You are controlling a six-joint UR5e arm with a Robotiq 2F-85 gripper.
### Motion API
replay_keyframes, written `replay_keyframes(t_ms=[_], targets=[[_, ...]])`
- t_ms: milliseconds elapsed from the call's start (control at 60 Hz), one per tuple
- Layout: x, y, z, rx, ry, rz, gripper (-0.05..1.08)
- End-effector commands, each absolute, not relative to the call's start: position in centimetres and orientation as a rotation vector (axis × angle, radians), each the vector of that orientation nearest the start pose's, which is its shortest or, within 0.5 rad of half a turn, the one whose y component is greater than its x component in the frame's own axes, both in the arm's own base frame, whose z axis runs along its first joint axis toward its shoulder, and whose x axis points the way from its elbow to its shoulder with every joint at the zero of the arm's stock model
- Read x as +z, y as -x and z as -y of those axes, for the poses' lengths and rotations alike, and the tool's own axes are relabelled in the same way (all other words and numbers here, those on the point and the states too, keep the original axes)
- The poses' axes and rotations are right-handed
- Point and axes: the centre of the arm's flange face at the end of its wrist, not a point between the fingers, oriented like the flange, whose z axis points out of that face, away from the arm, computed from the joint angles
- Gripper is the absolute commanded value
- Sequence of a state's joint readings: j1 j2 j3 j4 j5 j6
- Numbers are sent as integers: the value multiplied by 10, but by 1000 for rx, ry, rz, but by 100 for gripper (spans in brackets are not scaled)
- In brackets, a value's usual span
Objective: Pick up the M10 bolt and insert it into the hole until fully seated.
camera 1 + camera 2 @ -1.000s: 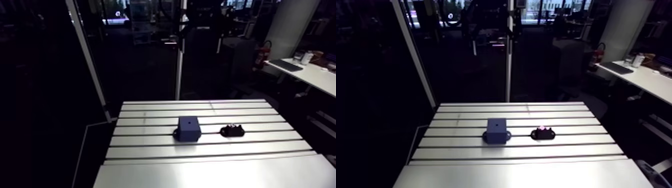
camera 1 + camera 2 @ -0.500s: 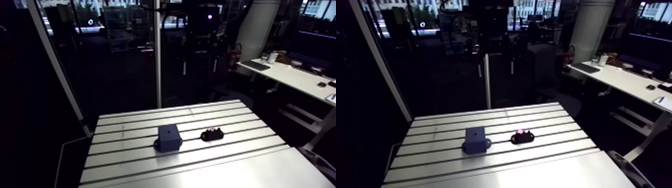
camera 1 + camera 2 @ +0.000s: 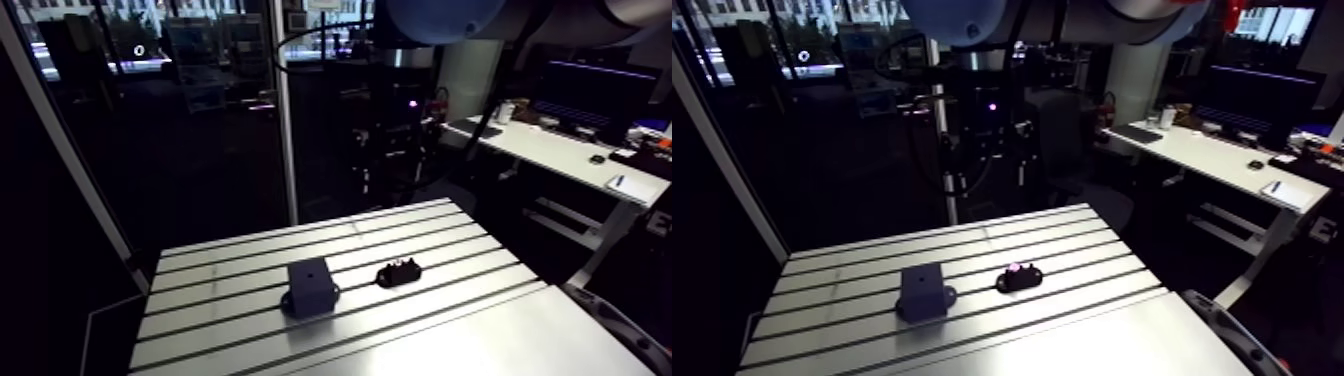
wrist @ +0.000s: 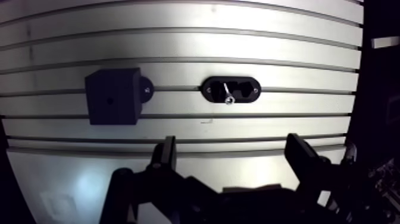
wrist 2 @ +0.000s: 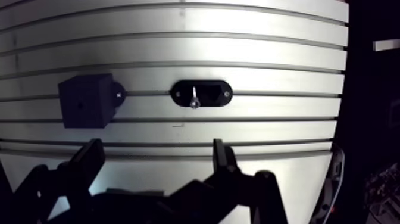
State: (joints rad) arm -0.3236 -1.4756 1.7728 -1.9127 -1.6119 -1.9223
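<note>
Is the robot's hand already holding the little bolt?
No, the bolt stands in its black holder on the table, ahead of the hand, whose fingers stand apart with nothing between them.

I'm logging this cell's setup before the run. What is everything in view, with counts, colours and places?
table: one, silver slotted aluminium, under everything.
block: one, dark blue, fixed on the table beside the holder, apart from it; one small hole in its top face.
holder: one, black, oval, on the table ahead of the gripper.
bolt: one, silver, standing upright in the holder's recess.
arm: one, light-blue joint cap, at the top edge of the arm view.
gripper: one, black, two fingers apart with nothing between them, above the table's near part, short of the holder.
</note>
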Motion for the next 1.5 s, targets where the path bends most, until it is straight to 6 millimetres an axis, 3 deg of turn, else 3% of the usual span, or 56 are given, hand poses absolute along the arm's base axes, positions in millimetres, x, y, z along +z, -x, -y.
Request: replay_keyframes(t_ms=[17, 183, 350, 867, 967, 1117, 1233, 1500], targets=[[356, 532, -49, 88, 73, -3176, 1], [340, 533, -57, 62, 77, -3196, 1], [328, 526, -80, 46, 28, -3205, 1], [280, 521, -85, -2, 16, -3153, 1], [270, 521, -85, -13, 7, -3137, 11], [262, 526, -87, -21, -4, -3125, 39], [257, 531, -89, -13, -4, -3132, 44], [253, 535, -92, -9, 1, -3127, 44]])
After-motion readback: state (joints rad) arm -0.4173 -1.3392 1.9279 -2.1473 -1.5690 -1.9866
